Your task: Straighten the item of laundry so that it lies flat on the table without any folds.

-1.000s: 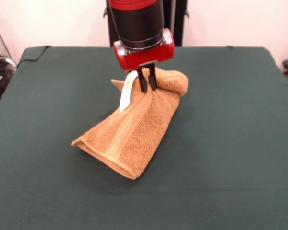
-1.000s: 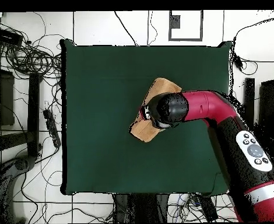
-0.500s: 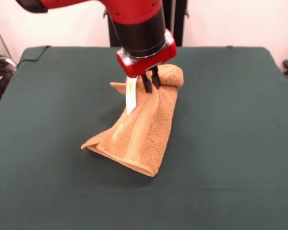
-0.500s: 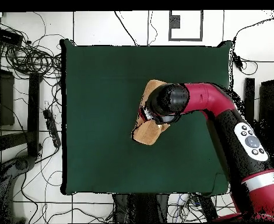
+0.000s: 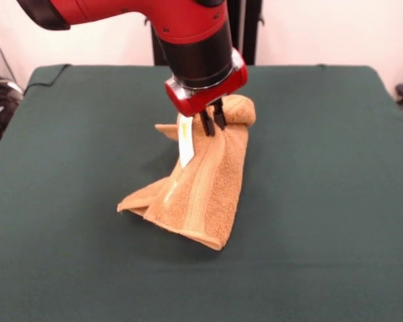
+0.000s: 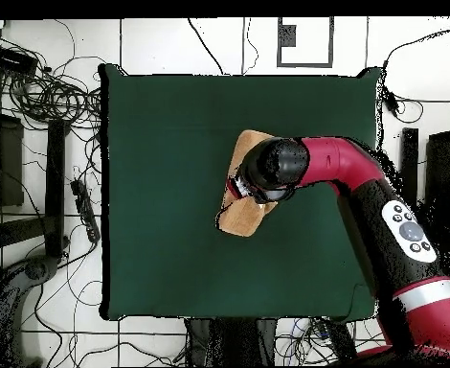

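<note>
Since the earlier frame the towel (image 5: 198, 191) has sunk slightly lower, its lower edge trailing toward 7 o'clock on the tabletop (image 5: 336, 201), with the fingers (image 5: 213, 123) closed on its top fold; this looks like the turning and lowering step, and next it needs spreading flat.

Towel (image 5: 198, 191) slightly lower under claw (image 5: 213, 123)

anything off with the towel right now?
Yes. The towel is bunched, not flat: the gripper is shut on its top fold, holding it up, and only its lower edge rests on the table.

From overhead, the arm (image 6: 363, 192) hides the hand (image 5: 213, 122).
</note>
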Robot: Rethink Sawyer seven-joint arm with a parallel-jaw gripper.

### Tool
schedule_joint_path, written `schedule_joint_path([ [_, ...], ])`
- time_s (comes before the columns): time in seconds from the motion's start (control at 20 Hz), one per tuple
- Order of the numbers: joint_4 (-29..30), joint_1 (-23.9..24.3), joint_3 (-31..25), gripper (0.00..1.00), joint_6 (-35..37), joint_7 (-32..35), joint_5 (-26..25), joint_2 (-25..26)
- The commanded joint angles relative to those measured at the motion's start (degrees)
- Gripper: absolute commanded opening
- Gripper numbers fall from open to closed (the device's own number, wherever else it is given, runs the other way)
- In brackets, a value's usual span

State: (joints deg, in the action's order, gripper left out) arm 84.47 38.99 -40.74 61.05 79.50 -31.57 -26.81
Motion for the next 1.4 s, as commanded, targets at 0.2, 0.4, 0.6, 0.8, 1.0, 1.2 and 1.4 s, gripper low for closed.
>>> schedule_joint_path([
  [0.2, 3.1, -2.9, 0.9, 0.0, -5.1, -1.6, -1.0, 4.8],
  [0.4, 3.2, -2.6, 1.1, 0.0, -5.9, -2.3, -1.2, 5.7],
  [0.6, 3.3, -2.3, 1.0, 0.0, -6.1, -2.8, -1.1, 6.0],
  [0.8, 3.5, -2.2, 1.0, 0.0, -6.5, -2.8, -1.2, 6.1],
  [1.0, 3.8, -2.0, 1.1, 0.0, -6.8, -2.7, -1.4, 6.2],
  [1.2, 3.7, -2.1, 1.1, 0.0, -6.8, -2.9, -1.7, 6.3],
  [1.4, 3.7, -2.5, 1.3, 0.0, -6.9, -2.3, -1.7, 6.5],
])
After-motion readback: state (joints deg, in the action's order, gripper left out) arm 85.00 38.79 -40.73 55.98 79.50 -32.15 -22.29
